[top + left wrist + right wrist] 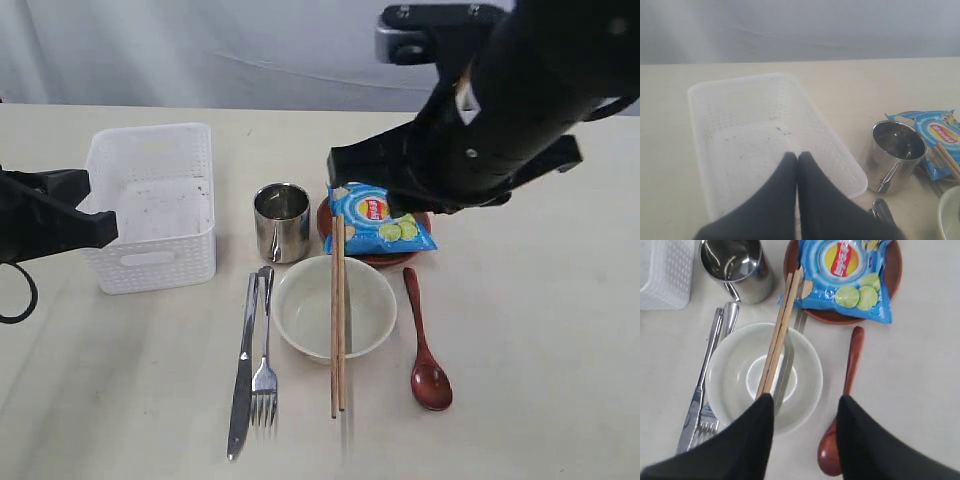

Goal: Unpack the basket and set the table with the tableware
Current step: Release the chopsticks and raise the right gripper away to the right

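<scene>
Far left: left gripper (pixel 796 156), fingers pressed together, nothing pinched between them. From its wrist camera, tips poised over the basket's inside; not touching it. In the exterior view, its dark bulk overlapping the basket's left wall.

Next, basket (pixel 150 268): upright on the table (pixel 540 380), well left of centre, long side running away from the camera, a few dark specks on its floor.

Just right of it, apart from the wall: cup (pixel 281 222), standing upright, mouth up.

In front of the cup, knife (pixel 240 380) and fork (pixel 265 385) lying side by side, knife on the left, fork tines toward the near edge (upper ends close enough to look touching).

Then bowl (pixel 305 318), upright, just beside the fork. Across its rim, chopsticks (pixel 338 340), paired and touching along their length, far ends reaching the chip bag (pixel 378 222), near ends jutting past the bowl's near rim.

Behind the bowl: plate (pixel 398 258), mostly covered by the chip bag lying flat on it.

Right of the bowl, apart from it: spoon (pixel 428 375), flat on the table, scoop nearest the camera, handle pointing toward the plate.

Last, right gripper (pixel 805 400): fingers about half open, gripping nothing, hanging over the stretch between bowl and spoon; fingertips not to be made out in the exterior view.
</scene>
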